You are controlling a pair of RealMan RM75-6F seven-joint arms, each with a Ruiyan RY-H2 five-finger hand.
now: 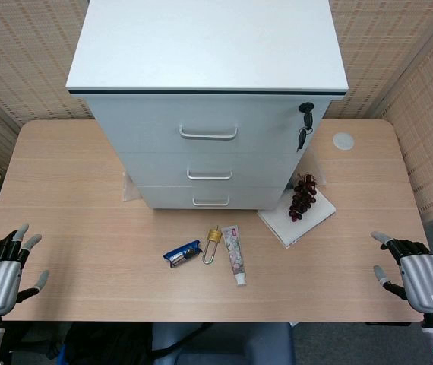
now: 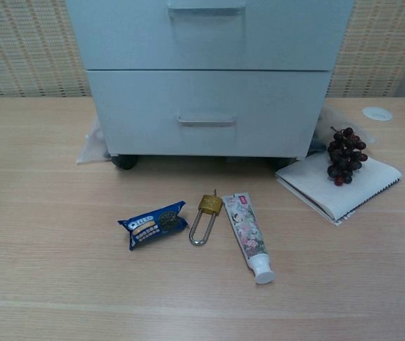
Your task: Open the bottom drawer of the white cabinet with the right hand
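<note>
We see the bottom drawer (image 1: pixel 211 196) of the white cabinet (image 1: pixel 207 99) closed, far up and to the left of our right hand (image 1: pixel 418 275), whose fingers (image 1: pixel 382 240) are spread and hold nothing. Our left hand (image 1: pixel 0 276) is open and empty too, well apart from the drawer. On the worktop (image 1: pixel 72 205) we count one cookie pack (image 1: pixel 181 254), one padlock (image 1: pixel 212 243), one tube (image 1: pixel 234 253), one notebook (image 1: pixel 296 215) and one grape bunch (image 1: pixel 303 195); the cabinet has three drawers.

We note a white cabinet (image 1: pixel 209 76) with pale grey drawer fronts, a light wood-grain table (image 1: pixel 87 228), a blue snack packet (image 2: pixel 152 224), a brass padlock (image 2: pixel 205 215), a floral white tube (image 2: pixel 248 236), dark purple grapes (image 2: pixel 346 154), a white notebook (image 2: pixel 341 185) and silver-grey hands with black fingers (image 1: pixel 10 245).
</note>
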